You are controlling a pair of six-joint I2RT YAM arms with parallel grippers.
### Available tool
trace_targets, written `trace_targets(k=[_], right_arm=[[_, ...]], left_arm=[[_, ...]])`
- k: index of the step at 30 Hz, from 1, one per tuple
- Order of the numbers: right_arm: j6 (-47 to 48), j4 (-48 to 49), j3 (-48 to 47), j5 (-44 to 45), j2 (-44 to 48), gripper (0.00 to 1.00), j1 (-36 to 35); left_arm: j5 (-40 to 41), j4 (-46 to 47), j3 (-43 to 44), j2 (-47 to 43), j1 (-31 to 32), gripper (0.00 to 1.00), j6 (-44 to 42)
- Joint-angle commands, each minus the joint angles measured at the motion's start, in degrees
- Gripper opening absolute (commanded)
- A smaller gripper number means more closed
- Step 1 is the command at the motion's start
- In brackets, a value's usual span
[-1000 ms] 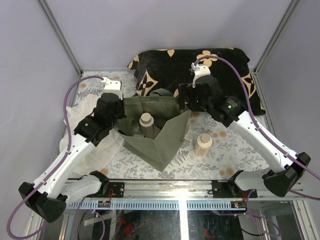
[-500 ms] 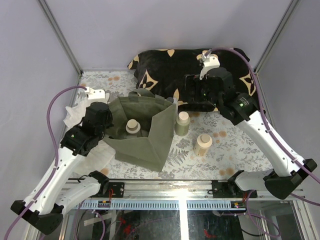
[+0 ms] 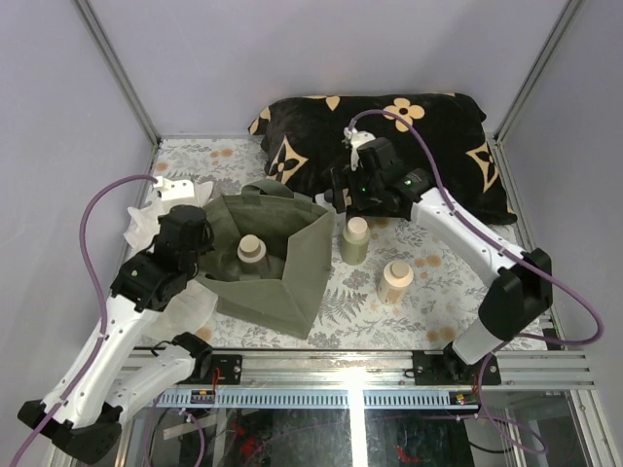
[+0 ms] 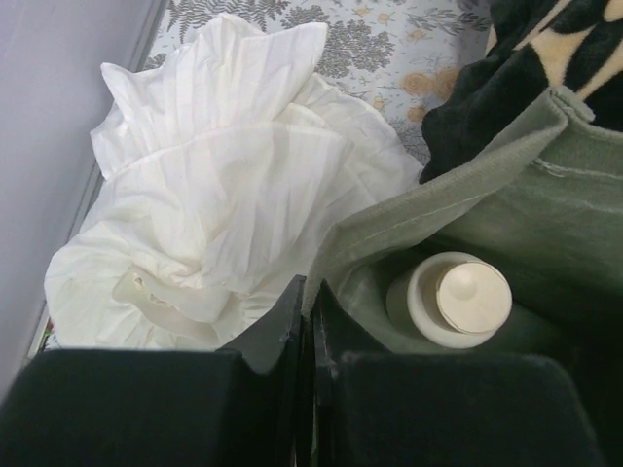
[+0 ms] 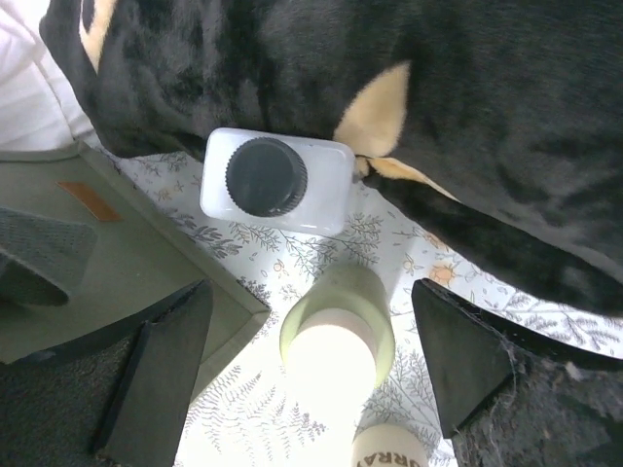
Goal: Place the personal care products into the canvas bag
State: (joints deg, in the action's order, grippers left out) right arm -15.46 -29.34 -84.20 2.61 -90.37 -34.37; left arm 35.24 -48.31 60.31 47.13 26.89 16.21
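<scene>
The left arm [image 3: 109, 326] is seen raised from the lower left of the top view, bent toward centre. The left gripper [image 4: 307, 311] is held with its 2 fingers pinched together on the bag [image 4: 467, 195] rim. The right arm [image 3: 465, 236] is stretched from lower right to upper centre. The right gripper [image 5: 310, 292] is spread wide and pointed downward.

1. Setting: a robotics lab test cell.
2. Plain grey wall panels [image 3: 321, 58] in aluminium corner posts [image 3: 115, 66] enclose my workspace.
3. My arm bases [image 3: 216, 368] are bolted to an aluminium rail [image 3: 331, 377] at the near edge.
4. Purple cables [image 3: 91, 238] run exposed along my arms.
5. A floral table cover [image 3: 443, 297] dresses the bench.
</scene>
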Motion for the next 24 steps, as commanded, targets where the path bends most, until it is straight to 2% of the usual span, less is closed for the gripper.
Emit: trace_targets(k=[1,5,14,24], right_arm=[[8.7,6.2,-1.4,-6.2,-1.2,0.89,0.2],[18.1,6.6,-1.7,-8.3,-3.9,0.91,0.2],[38.2,11.6,3.5,-15.7,-6.2,0.99,0.2],[48.6,20.1,6.5,-22.2,-8.0,0.99,0.2]], left_arm=[[-3.1,6.1,-1.8,-3.8,-0.5,0.0,-0.5],[-6.1,10.3,-4.0,-4.7,-0.5,0.0,0.5],[-6.4,14.3,-6.0,-3.3,-0.5,0.0,-0.8],[-6.0,15.1,-6.9,-2.7,-0.5,0.0,-0.8]])
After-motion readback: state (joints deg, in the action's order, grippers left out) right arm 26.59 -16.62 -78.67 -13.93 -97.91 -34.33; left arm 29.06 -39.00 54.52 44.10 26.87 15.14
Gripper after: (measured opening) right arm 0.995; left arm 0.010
